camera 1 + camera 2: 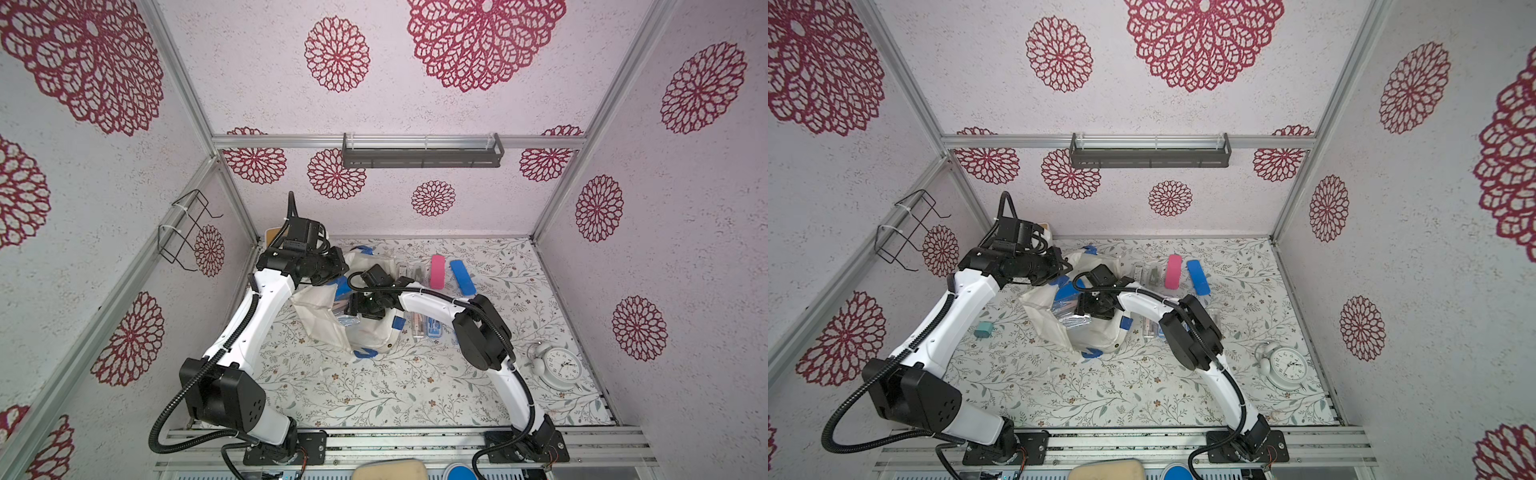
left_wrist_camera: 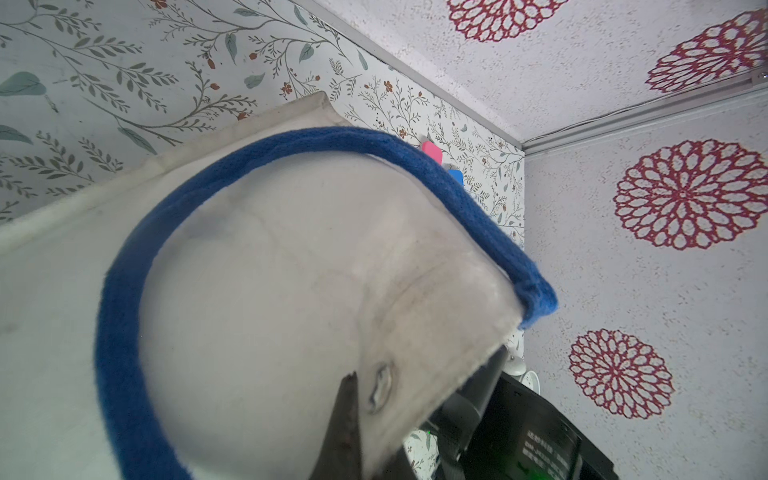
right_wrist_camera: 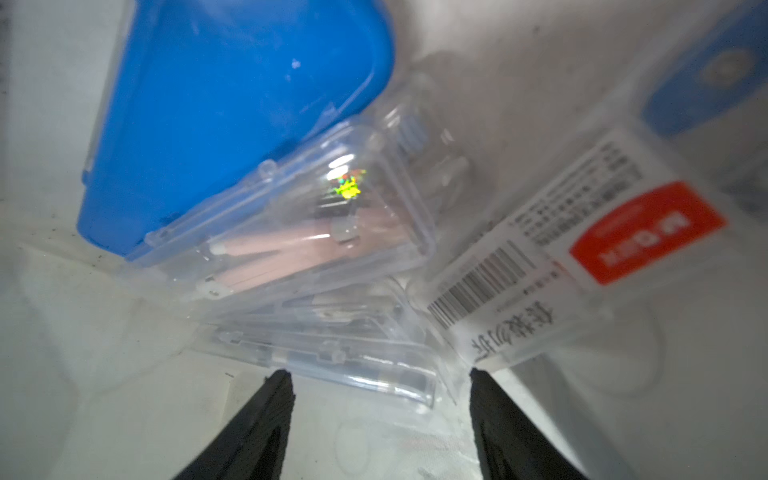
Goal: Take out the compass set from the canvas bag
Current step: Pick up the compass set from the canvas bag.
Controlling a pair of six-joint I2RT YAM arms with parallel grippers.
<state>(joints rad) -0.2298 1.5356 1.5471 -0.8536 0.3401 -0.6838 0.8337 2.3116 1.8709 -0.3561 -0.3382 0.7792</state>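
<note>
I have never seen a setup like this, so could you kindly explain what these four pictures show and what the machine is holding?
These are two robot arms at a table, each ending in a two-fingered hand. Two pictures look down from overhead, nearly identical; two come from cameras on the wrists. The left hand is shut on the rim of the canvas bag. The right hand is open inside the bag, holding nothing, with clear cases and a blue case just ahead of it. On the table lie a pink case and an alarm clock.
</note>
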